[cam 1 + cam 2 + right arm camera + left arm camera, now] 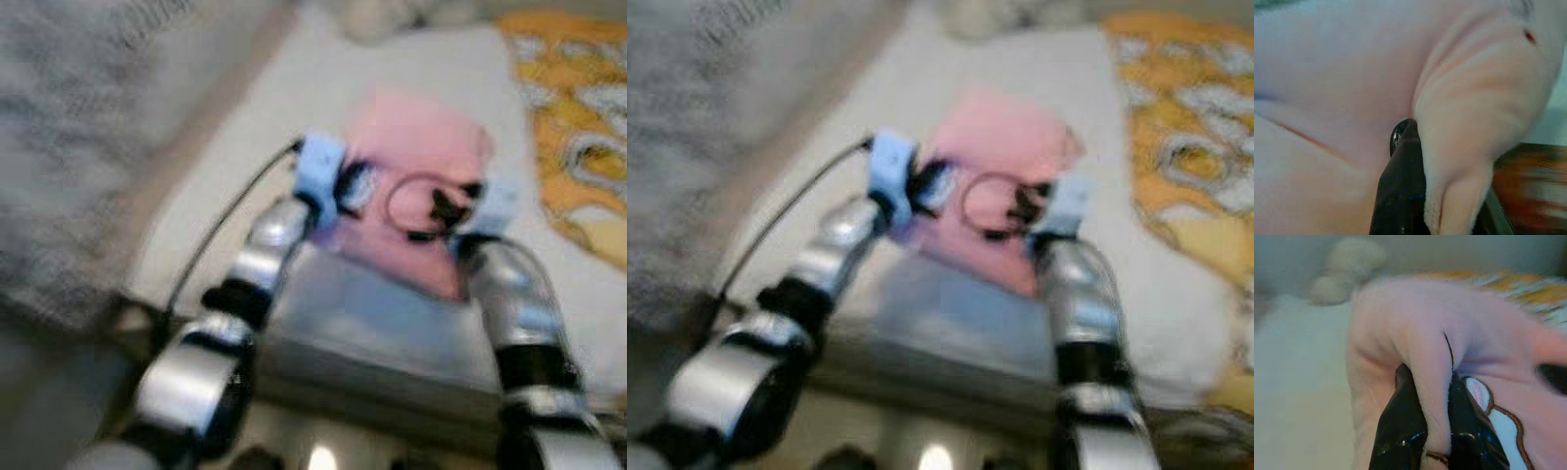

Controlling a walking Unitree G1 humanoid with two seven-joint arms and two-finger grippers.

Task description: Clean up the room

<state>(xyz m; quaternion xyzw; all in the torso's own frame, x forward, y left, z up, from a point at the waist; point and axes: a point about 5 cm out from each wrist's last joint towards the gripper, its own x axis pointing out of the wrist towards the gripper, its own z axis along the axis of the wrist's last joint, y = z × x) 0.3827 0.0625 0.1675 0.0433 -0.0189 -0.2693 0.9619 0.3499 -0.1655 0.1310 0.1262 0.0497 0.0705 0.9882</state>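
- A fold of the pink cloth [1415,357] is pinched by the left gripper [1437,431].
- Its other edge is clamped by the right gripper [1425,196].
- White bedding [225,166] lies open beyond both.

Both eye views look forward and down from the head, blurred, sharing the two arms, a pink cloth [416,186] and the white bed [245,147]; the right eye frames it all slightly leftward. Each wrist view looks along its own black fingers [1400,431], very close, into a fold of that cloth pinched between them.
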